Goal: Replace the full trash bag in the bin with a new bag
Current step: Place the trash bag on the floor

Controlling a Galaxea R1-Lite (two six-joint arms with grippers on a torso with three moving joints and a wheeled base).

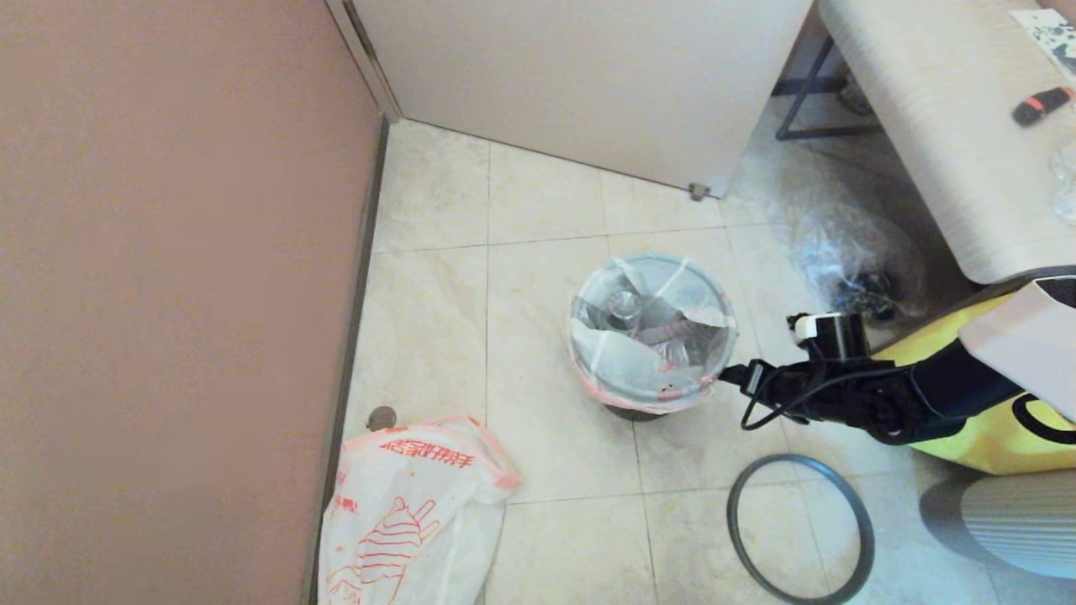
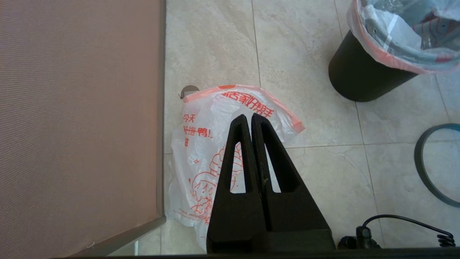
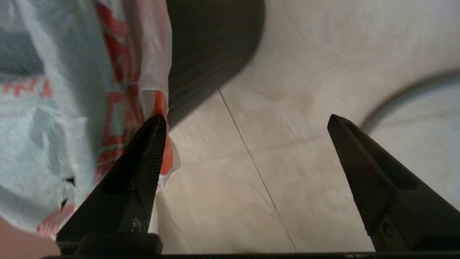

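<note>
The bin (image 1: 632, 411) stands mid-floor, and the full trash bag (image 1: 651, 336) lines it, pink rim folded over the edge, bottles and paper inside. The bin's dark grey hoop (image 1: 732, 517) lies on the tiles to the front right. The new bag (image 1: 403, 521) lies limp by the wall. My right gripper (image 1: 730, 376) is open beside the bin's right rim. In the right wrist view (image 3: 246, 118) one finger (image 3: 143, 169) is against the full trash bag's (image 3: 72, 108) pink edge, with only floor between the jaws. My left gripper (image 2: 250, 117) is shut, empty, above the new bag (image 2: 201, 144).
A pink wall (image 1: 168, 252) runs along the left. A white door (image 1: 588, 76) stands at the back. A clear bag (image 1: 849, 252), a pale table (image 1: 925, 109) and the big yellow bag (image 1: 1000, 420) crowd the right. A small round floor fitting (image 1: 382, 418) sits by the wall.
</note>
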